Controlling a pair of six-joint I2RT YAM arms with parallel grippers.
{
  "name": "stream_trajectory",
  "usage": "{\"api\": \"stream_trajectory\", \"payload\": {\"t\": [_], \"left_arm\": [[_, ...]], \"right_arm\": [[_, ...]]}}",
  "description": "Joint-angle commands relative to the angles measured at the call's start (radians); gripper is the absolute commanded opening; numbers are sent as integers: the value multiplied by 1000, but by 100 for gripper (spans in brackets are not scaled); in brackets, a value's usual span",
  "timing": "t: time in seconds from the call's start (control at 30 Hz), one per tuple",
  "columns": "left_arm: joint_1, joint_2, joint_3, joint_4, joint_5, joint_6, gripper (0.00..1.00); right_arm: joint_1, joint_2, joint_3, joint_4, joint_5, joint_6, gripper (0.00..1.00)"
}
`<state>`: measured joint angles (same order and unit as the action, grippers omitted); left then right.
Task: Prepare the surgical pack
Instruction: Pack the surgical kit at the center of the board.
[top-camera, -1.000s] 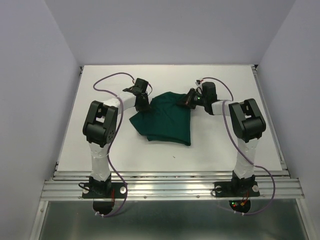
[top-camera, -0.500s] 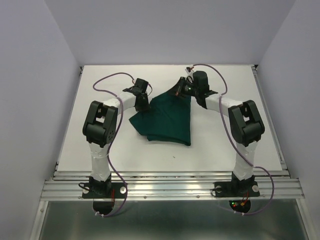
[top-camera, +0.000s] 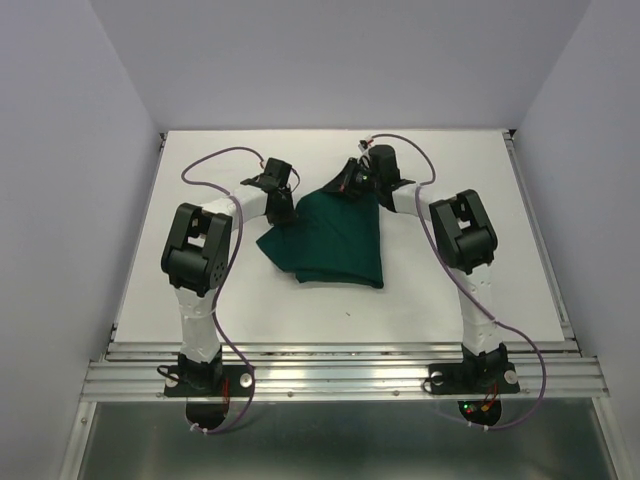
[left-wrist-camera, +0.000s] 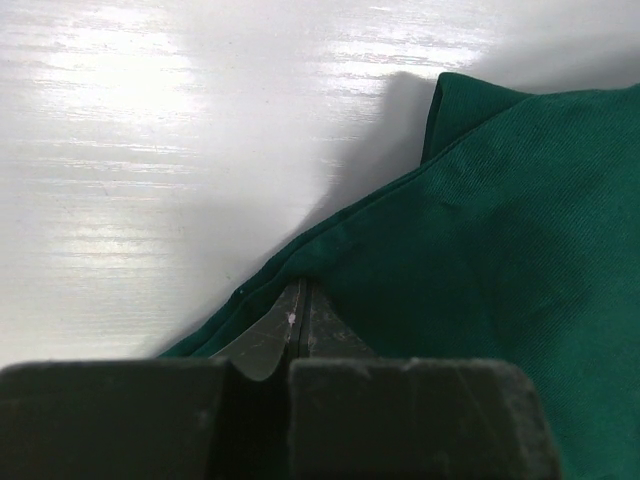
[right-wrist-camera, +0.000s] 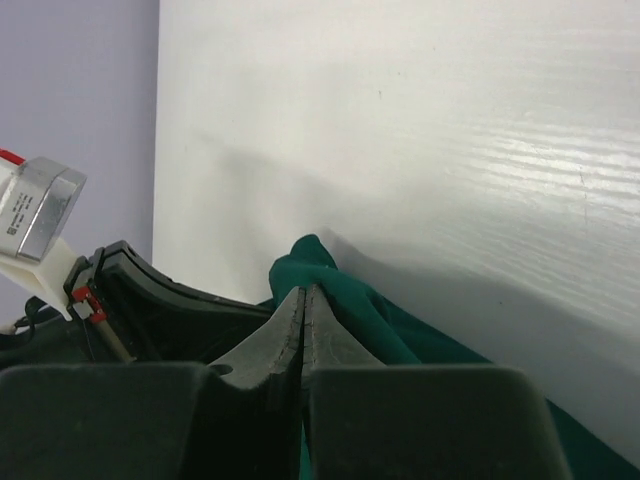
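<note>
Cloth (top-camera: 330, 240) in dark green lies bunched in loose folds at the middle of the white table (top-camera: 450, 290), drawn to a peak on its far side. The left gripper (left-wrist-camera: 301, 310) pinches the cloth's left edge, jaws pressed together on the fabric, while the right gripper (right-wrist-camera: 303, 300) is clamped on the lifted far corner. The pack appears to be mid-wrap, the cloth neither spread flat nor closed into a neat bundle; what the folds hide cannot be told. Pale lilac walls (top-camera: 60, 200) enclose the table on three sides, with a metal rail (top-camera: 340, 375) along its near edge
</note>
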<state>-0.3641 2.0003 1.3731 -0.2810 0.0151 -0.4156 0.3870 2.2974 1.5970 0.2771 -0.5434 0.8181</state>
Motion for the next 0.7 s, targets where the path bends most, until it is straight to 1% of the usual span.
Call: {"api": "stream_trajectory", "payload": {"t": [0.0,0.03,0.07,0.17,0.2,0.23,0.3,0.33,0.4,0.43,0.57,0.63,0.67], "left_arm": [[17,-17,-39,-84,-40,32,0],[16,-17,-37,-83,-35,32,0],[17,-17,-39,-84,-33,32,0],[17,-17,-49,-75,-29,29,0],[17,-15,-48,-73,-23,29,0],[17,-12,-48,-72,-20,28,0],[17,2,-43,-69,-20,23,0],[17,12,-36,-73,-20,23,0],[17,15,-32,-75,-20,24,0],[17,14,-34,-75,-20,23,0],[17,3,-40,-76,-20,23,0],[17,-3,-42,-76,-20,23,0],[17,-6,-42,-76,-20,23,0]], "right_arm": [[1,-97,17,-64,2,-57,1],[1,-125,-2,-56,-4,-60,1],[10,-191,-53,-55,-9,-75,1],[19,-304,-178,-38,-7,-105,1],[44,-373,-224,-26,-15,-106,1],[55,-404,-321,0,-21,-105,1],[85,-479,-414,29,-49,-88,1],[99,-504,-507,65,-49,-65,1],[128,-565,-598,108,-50,-36,1],[159,-581,-676,141,-44,-13,1],[228,-602,-833,226,-30,44,1],[239,-580,-871,246,-32,56,1],[239,-555,-891,288,-36,68,1]]}}
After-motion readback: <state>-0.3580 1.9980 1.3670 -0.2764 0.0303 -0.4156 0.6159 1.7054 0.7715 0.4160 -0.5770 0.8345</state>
